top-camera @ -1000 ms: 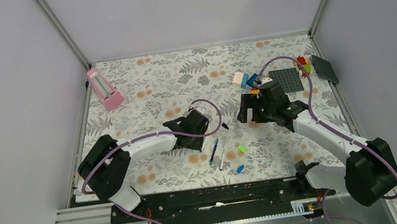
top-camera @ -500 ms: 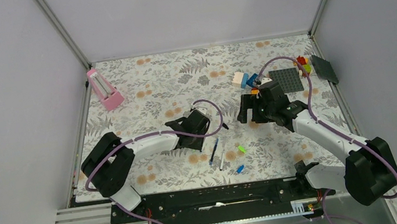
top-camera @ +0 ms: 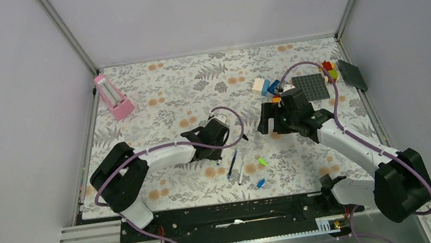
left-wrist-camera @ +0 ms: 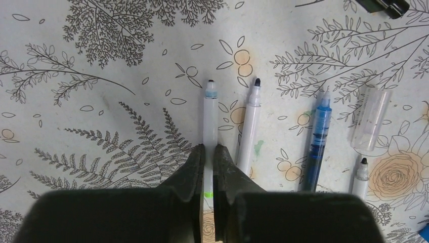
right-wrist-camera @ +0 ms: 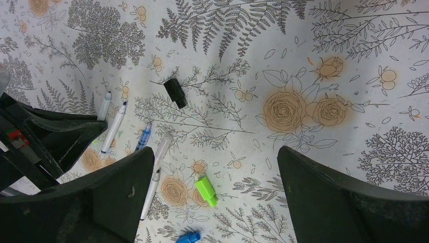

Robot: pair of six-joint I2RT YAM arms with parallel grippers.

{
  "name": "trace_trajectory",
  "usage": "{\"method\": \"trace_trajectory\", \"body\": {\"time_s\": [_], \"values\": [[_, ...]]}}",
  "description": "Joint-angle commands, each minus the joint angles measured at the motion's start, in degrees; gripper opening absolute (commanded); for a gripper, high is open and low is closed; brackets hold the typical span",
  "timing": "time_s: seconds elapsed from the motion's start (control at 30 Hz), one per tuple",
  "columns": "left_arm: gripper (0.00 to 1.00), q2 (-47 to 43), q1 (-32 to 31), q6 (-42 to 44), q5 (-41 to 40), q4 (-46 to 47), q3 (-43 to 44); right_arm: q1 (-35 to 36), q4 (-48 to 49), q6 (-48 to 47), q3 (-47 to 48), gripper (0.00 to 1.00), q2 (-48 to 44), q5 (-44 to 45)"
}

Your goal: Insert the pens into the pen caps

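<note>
My left end effector [left-wrist-camera: 208,148] pinches 1 white pen [left-wrist-camera: 209,116] on the worktop [left-wrist-camera: 101,61]; my right end effector [right-wrist-camera: 215,152] gapes wide.

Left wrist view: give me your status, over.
Left gripper shut on leftmost white pen, pen lying flat. Right gripper open, empty, hovering. Green cap loose nearby; nothing blocking.
</note>
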Motion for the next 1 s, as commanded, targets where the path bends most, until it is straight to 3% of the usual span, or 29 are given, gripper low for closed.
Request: {"method": "trace_trajectory", "body": {"time_s": [0.0,0.5,0.73,0.97], "values": [[0.0,1.83,0.23,-0.24,-0.95,1.4,0.59,0.54,-1.47,-0.85,1.44,0.99,0.16,-0.16],[0.0,-10.67,0.37,-4.35,-1.83,3.6,6.08,3.87,6.83,0.61,1.36,0.99,-4.41,-6.56],[0.0,-21.61,1.9,-10.24,5.49,17.15,2.01,10.43,14.05,5.2,2.68,0.99,-7.39,-9.04],[0.0,-33.05,4.77,-18.54,11.82,34.34,-7.25,12.57,33.35,12.85,-0.78,0.96,-8.52,-22.54]]}}
